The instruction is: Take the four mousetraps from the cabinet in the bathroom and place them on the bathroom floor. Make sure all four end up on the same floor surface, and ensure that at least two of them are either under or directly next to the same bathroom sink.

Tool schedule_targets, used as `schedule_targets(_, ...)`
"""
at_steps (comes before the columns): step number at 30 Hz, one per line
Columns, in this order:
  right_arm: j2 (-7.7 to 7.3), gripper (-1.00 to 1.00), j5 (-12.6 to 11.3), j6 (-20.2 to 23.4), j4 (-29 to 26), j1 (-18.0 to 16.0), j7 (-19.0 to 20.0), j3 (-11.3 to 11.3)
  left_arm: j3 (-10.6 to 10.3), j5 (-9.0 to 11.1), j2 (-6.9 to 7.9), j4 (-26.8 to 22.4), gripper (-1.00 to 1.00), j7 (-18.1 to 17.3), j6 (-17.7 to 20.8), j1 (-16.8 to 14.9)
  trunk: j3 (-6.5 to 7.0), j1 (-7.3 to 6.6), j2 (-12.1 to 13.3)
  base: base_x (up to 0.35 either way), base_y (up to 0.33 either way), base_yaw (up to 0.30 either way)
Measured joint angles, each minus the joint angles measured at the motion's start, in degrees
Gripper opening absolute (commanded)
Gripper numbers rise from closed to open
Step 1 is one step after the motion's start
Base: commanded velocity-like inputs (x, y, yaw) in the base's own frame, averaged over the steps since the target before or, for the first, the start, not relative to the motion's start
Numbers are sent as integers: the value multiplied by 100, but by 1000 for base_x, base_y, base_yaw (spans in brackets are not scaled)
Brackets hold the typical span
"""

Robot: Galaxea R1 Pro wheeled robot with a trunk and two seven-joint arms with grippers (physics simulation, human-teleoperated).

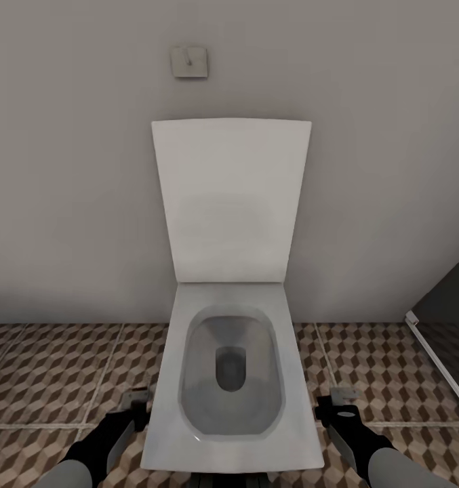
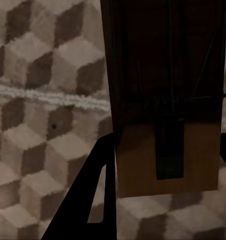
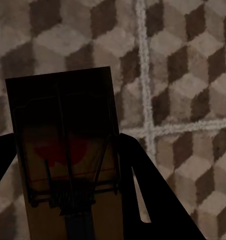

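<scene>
Nearest the left wrist camera is a mousetrap [image 2: 165, 130], a flat wooden board with dark wire parts and a dark bar down its middle, clamped between the two dark fingers [image 2: 95, 195] of the left gripper [image 2: 165, 165]; one finger lies against one long edge of the board and the other just shows at the opposite edge, so the jaws are closed on it. Beyond the fingertips lies the bathroom floor [image 2: 37, 130], tiled in a brown, beige and cream cube pattern with a pale grout line crossing behind the board. In the right wrist view a second mousetrap [image 3: 67, 160], its wooden face bearing a red patch under the wire frame, sits held between the right gripper's [image 3: 67, 170] fingers [image 3: 143, 185], which press on its two sides; the same cube tiles and crossing grout lines spread past the fingertips. From the head camera both arms hang low on either side of a white toilet [image 1: 232, 379] with its lid [image 1: 230, 200] raised against a grey wall [image 1: 66, 169], the left gripper [image 1: 135, 401] and right gripper [image 1: 341, 401] each just beside the bowl and above the floor [image 1: 53, 373].
</scene>
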Motion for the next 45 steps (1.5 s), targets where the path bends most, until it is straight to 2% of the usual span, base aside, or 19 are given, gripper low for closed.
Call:
schedule_targets(22, -10, -100, 7, -16, 12, 0, 10, 3, 13, 7, -96, -125, -100, 28, -4, 0, 0, 0, 0, 0, 0, 0)
schedule_targets(45, -10, -100, 22, -16, 8, 0, 44, 2, 17, 15, -74, -347, -100, 28, 102, 0, -509, 60, -31, 0, 0, 0)
